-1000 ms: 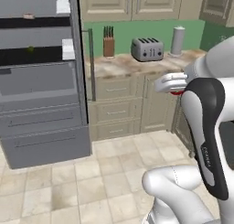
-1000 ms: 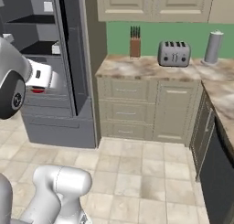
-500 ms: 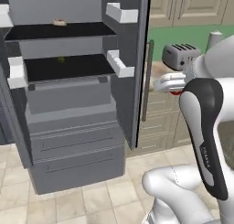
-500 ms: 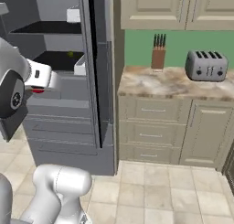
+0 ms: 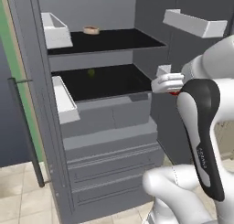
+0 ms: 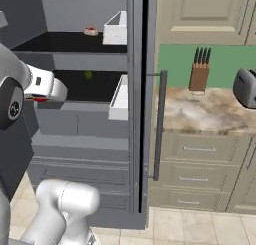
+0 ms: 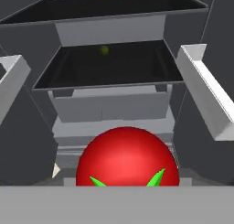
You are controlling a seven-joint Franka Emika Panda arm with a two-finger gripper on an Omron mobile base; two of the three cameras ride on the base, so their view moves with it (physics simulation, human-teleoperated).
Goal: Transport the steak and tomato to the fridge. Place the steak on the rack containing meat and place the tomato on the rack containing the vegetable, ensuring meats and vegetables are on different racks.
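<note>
My gripper hangs in front of the open fridge at the height of the lower rack, shut on the red tomato, whose red shows as a sliver under the hand. The lower black rack carries a small green vegetable far back. On the upper rack lies a small tan, meat-like piece. The steak is that piece.
White door bins stick out on both sides of the fridge opening, with grey drawers below the racks. The open door's long handle stands to the right. Beyond it a counter holds a knife block and a toaster.
The base has driven toward the fridge, so both base views have swung and the open racks now loom close. The gripper has stayed shut on the tomato.
</note>
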